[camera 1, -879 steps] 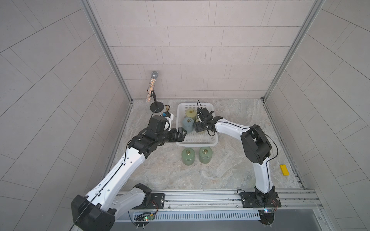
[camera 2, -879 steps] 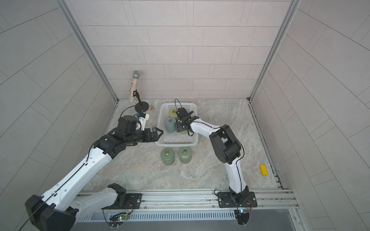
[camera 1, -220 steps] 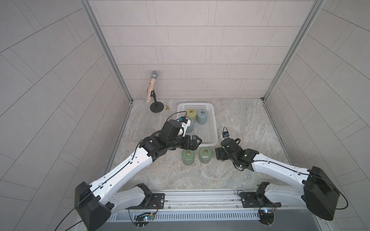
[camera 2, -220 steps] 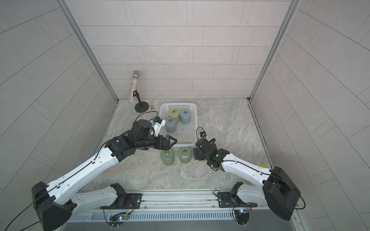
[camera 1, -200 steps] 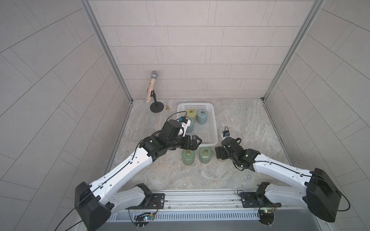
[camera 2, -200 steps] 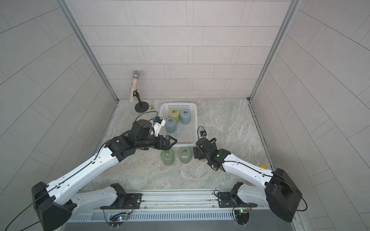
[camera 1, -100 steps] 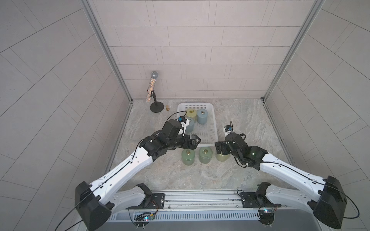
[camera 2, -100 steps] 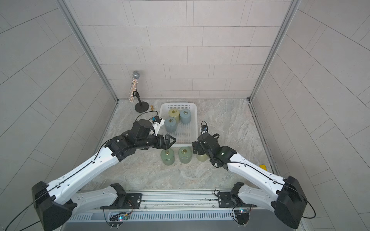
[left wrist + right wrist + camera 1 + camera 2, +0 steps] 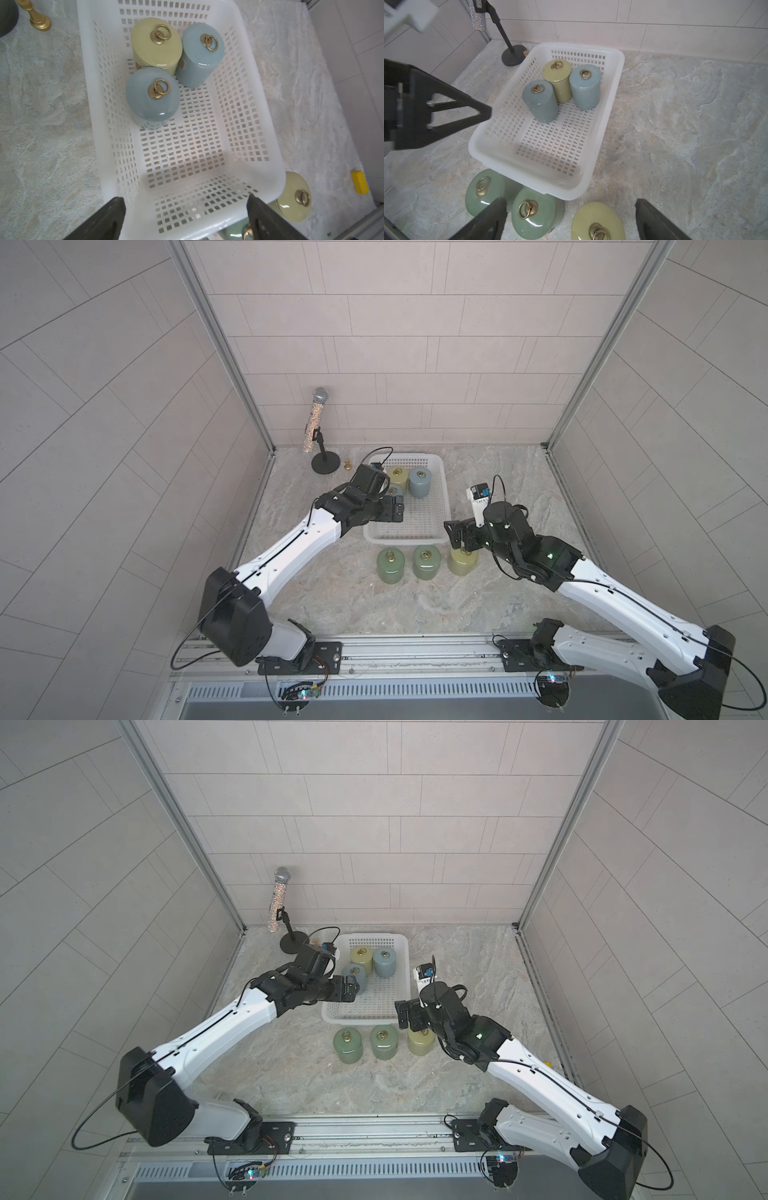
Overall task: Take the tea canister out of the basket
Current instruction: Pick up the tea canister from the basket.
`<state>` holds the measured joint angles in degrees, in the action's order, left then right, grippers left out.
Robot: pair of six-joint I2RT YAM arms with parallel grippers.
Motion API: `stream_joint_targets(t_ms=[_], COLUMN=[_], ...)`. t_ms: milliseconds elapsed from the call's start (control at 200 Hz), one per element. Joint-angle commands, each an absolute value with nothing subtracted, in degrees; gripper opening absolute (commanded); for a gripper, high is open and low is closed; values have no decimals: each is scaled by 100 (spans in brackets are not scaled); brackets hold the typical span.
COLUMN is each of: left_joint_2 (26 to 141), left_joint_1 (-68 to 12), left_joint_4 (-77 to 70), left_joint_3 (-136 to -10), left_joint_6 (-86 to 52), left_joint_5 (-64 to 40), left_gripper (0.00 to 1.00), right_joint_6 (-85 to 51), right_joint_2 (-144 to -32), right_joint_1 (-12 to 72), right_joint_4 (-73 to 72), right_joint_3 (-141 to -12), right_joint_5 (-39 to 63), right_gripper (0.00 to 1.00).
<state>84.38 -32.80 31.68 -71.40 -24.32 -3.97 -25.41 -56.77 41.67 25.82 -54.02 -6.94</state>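
Observation:
The white basket (image 9: 405, 536) (image 9: 360, 1016) stands at the back middle of the table. Inside it, at the far end, are three tea canisters: a yellow-green one (image 9: 156, 43) and two blue ones (image 9: 202, 54) (image 9: 152, 95). My left gripper (image 9: 397, 509) (image 9: 185, 216) hangs open and empty over the basket's near left part. My right gripper (image 9: 455, 535) (image 9: 569, 220) is open and empty too, just above a yellow-green canister (image 9: 598, 222) that stands on the table by the basket's near right corner.
Two green canisters (image 9: 390, 566) (image 9: 424, 563) stand in a row left of the yellow-green one. A microphone on a black stand (image 9: 318, 427) and a small gold piece (image 9: 348, 465) are at the back left. A yellow block (image 9: 359, 182) lies by the right wall.
My right gripper has opened fully and lifted off the yellow-green canister, which now stands on the table. My left gripper has drifted back a little over the basket.

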Motion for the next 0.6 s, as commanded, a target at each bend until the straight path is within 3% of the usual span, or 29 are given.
stream_joint_targets(t_ms=[0, 595], left_joint_2=[8857, 10934], left_joint_1=[-3242, -3023], left_joint_4=[3122, 2608], left_joint_3=[-7469, -8566], left_joint_6=[-2184, -1969], left_joint_5=[273, 743], left_gripper=[99, 98], right_joint_6=[-2400, -2391], right_joint_2=[-5583, -5749], right_joint_1=[4148, 4122], right_joint_4=[2773, 2751], right_joint_3=[-5566, -5728], right_joint_5=[-455, -300], right_gripper=[100, 100])
